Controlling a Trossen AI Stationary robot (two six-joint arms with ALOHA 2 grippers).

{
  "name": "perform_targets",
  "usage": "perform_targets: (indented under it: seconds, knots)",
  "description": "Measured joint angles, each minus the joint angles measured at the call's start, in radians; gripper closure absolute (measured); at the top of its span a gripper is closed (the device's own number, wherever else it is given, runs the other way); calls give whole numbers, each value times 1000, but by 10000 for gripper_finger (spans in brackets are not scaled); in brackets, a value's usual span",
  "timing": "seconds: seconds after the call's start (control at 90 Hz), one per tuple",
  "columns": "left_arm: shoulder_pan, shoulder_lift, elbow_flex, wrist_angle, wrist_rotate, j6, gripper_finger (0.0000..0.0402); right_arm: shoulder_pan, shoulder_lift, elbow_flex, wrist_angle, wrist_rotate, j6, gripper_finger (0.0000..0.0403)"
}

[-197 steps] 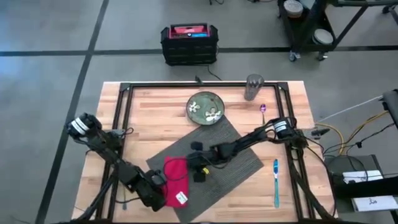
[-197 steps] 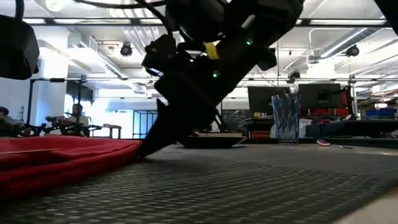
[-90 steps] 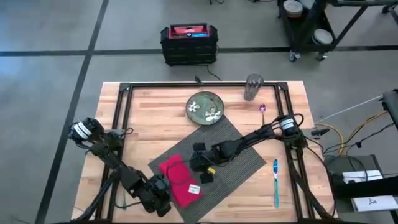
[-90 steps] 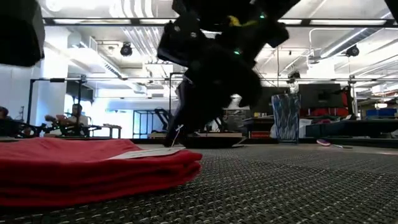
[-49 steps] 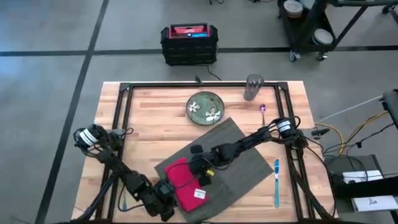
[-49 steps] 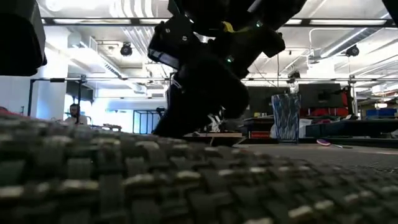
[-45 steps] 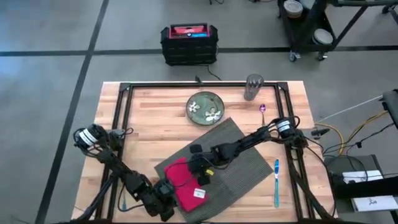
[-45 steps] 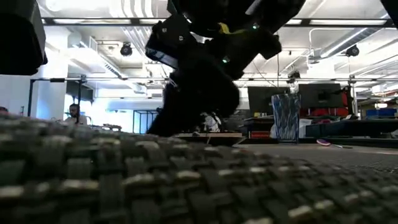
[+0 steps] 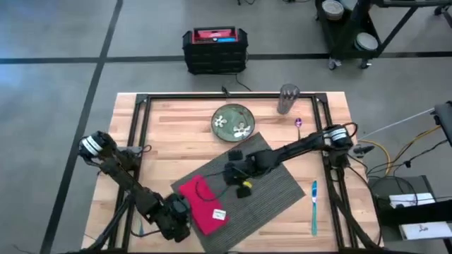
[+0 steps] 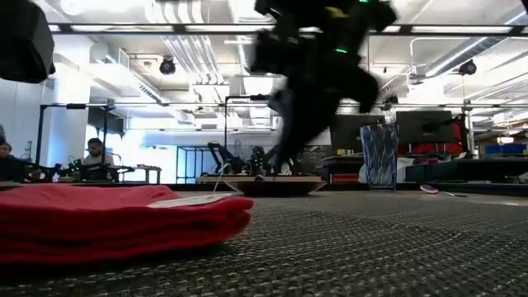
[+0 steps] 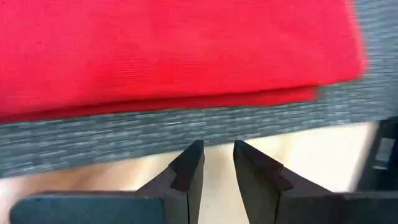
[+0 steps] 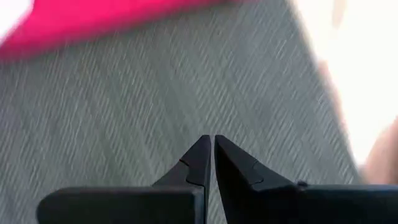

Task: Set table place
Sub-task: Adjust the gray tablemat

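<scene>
Lifted and drawn back toward the plate since half a second ago, the right pincer [image 9: 235, 171] now hangs above the middle of the placemat [image 9: 272, 185], just right of centre in the high view; before, it sat lower and nearer the napkin. Its own wrist view shows the two fingers [image 12: 199, 163] pressed together with nothing between them, the ribbed mat passing beneath. In the low view that arm is a dark blur raised off the mat, no longer planted on it.

The left pincer [image 9: 178, 214], at the lower left of the high view, has slid back a little as well. It hovers at the mat's near edge, its fingers [image 11: 189, 169] a narrow gap apart and holding nothing — the mat's edge and bare wood lie just ahead of them, the red napkin [image 9: 200, 204] beyond.

My reading is that the dragging of the mat has just ended and both arms have let go. The mat lies flat again in the low view, where half a second ago its weave bulged up close to the camera.

As for the mat itself, it sits on the counter [image 9: 176, 137] below and to the right of the green plate [image 9: 234, 121], one corner nearly touching the plate. Its long axis runs on a diagonal — from the lower left of the high view up toward the right — so it is not yet square to the counter's edges. The napkin rests on its lower-left end, white tag up.
</scene>
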Motion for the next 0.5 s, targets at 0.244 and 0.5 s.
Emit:
perform_targets:
  seconds: [0.244,0.5]
  knots:
    - [-1,-4,-6,-48,-21,-8,326,7,-93,-247,28,30,126,394]
    - [10,-4,-45,-90,-109,-50,326,28,-118,-343,88,47,291,394]
